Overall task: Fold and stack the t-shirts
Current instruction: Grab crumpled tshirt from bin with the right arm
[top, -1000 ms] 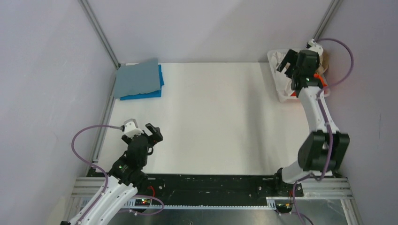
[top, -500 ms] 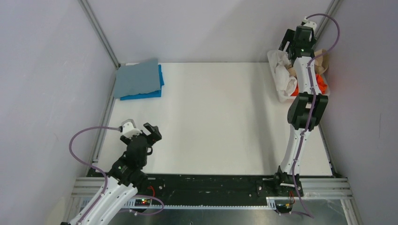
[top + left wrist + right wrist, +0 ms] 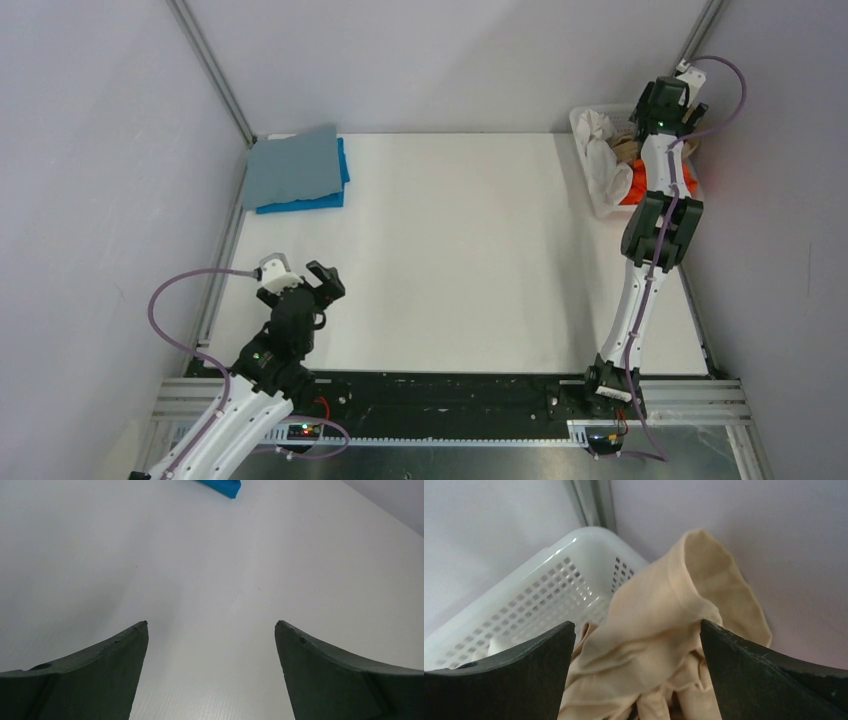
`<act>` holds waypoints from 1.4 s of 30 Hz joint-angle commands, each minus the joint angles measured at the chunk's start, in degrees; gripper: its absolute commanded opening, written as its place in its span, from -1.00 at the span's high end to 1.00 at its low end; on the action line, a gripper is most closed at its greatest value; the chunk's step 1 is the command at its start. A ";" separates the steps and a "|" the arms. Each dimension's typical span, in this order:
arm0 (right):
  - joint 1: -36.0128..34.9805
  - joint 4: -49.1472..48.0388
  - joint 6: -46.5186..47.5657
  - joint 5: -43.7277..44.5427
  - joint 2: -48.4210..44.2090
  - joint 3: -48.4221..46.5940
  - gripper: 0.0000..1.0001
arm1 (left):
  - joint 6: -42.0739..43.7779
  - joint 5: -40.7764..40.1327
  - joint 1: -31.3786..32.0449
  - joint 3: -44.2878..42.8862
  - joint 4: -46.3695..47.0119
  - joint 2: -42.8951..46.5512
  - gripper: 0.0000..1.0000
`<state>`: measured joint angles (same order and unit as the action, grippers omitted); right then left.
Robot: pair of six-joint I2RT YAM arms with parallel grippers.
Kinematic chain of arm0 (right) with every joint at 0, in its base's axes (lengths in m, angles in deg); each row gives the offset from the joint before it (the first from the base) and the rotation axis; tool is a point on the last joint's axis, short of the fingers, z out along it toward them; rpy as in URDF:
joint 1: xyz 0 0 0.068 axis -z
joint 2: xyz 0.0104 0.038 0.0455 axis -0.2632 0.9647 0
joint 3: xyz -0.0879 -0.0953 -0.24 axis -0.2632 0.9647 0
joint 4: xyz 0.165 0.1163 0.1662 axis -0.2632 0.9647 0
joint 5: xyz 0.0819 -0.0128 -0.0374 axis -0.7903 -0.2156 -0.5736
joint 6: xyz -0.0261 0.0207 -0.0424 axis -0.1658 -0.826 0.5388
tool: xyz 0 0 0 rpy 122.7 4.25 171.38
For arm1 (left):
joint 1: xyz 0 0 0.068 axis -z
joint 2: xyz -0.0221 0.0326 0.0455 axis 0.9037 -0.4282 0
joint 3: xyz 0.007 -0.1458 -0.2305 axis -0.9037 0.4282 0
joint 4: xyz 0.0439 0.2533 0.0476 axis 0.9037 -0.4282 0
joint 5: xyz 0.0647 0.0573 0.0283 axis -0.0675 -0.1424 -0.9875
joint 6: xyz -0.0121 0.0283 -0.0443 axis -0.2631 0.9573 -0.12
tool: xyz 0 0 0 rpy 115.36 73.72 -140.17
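A folded grey-blue t-shirt (image 3: 292,166) lies on a folded bright blue t-shirt (image 3: 318,200) at the table's far left; the blue one's corner shows in the left wrist view (image 3: 222,486). A white lattice basket (image 3: 598,205) at the far right holds crumpled white (image 3: 603,155), orange (image 3: 636,190) and tan (image 3: 626,148) t-shirts. My right gripper (image 3: 636,625) is open over the basket (image 3: 544,600), its jaws either side of the bunched tan t-shirt (image 3: 659,625), not closed on it. My left gripper (image 3: 211,624) is open and empty above bare table at the near left (image 3: 307,280).
Grey enclosure walls and metal corner posts (image 3: 212,70) close in the table on three sides. The basket sits tight against the right wall and back corner. The right arm (image 3: 655,225) stretches up along the table's right edge.
The right arm has extended and swung its gripper from the basket's left side to over the basket's far right part. The left arm has barely moved.
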<state>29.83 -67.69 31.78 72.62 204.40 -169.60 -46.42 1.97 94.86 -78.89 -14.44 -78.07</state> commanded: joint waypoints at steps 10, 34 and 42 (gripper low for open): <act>1.81 -10.28 3.87 -9.27 11.54 -9.98 -0.18 | 0.01 -2.52 0.08 -0.80 3.25 -3.99 -0.99; -4.91 -25.33 -0.42 -19.80 -25.47 -6.79 1.00 | 1.51 3.56 0.10 0.23 3.36 5.10 -0.99; -11.49 -15.53 -8.87 -40.09 -37.19 -7.15 1.00 | 0.85 7.25 0.08 -0.89 3.35 3.47 -0.99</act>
<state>21.83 -86.66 27.91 44.97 172.66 -175.63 -45.79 6.69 94.86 -78.89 -12.38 -73.43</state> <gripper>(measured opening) 0.055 0.996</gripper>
